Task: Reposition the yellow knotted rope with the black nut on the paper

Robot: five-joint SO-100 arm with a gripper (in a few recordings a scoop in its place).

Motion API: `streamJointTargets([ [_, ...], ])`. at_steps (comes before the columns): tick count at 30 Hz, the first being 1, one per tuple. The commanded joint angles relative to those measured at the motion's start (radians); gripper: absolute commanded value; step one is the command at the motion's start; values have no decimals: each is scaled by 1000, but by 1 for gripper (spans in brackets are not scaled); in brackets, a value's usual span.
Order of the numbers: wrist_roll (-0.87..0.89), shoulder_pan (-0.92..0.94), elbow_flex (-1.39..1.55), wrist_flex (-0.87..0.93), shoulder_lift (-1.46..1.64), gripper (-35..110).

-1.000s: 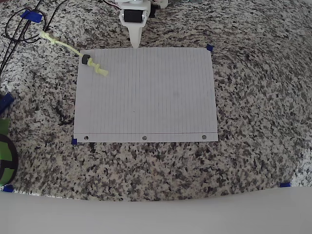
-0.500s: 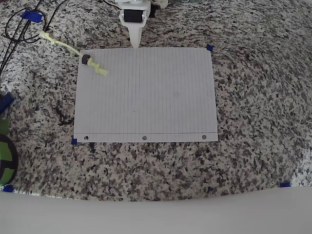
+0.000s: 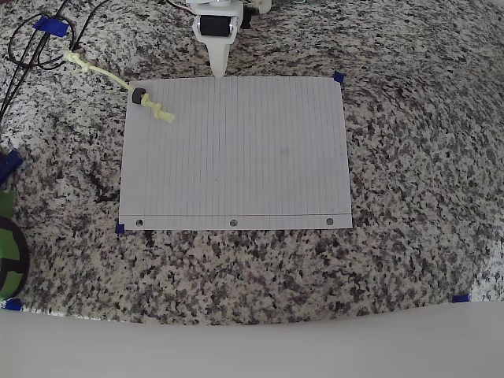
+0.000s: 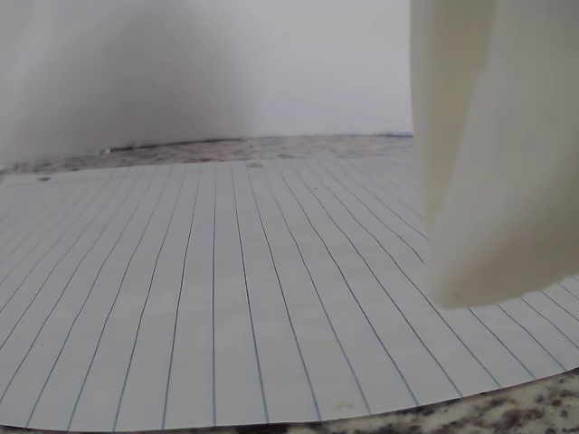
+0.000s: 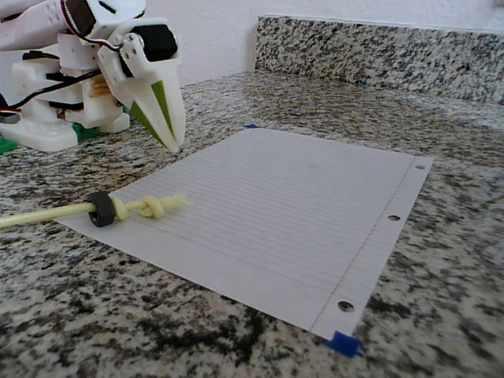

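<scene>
The white lined paper (image 3: pixel 236 150) lies flat on the granite counter, its punched holes along the near edge in the overhead view. The yellow knotted rope (image 3: pixel 110 79) runs from off the paper's upper left corner onto it, with two knots (image 3: pixel 161 112) on the sheet. The black nut (image 3: pixel 139 97) sits threaded on the rope at the paper's corner, also clear in the fixed view as the nut (image 5: pixel 101 209). My white gripper (image 3: pixel 218 72) hovers shut at the paper's far edge, right of the rope, holding nothing. In the wrist view its fingers (image 4: pixel 493 154) stand over the paper (image 4: pixel 226 298).
Black cables (image 3: pixel 31 43) and blue tape marks (image 3: pixel 49 25) lie at the upper left of the counter. A green and black object (image 3: pixel 9 248) sits at the left edge. A granite backsplash (image 5: pixel 378 51) rises behind the paper (image 5: pixel 268 213) in the fixed view.
</scene>
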Motion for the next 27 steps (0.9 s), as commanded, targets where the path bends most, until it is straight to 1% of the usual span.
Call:
streamJointTargets([
  [1,2,0,2,-6,6,8],
  [27,2,-12,2,-2,6,8],
])
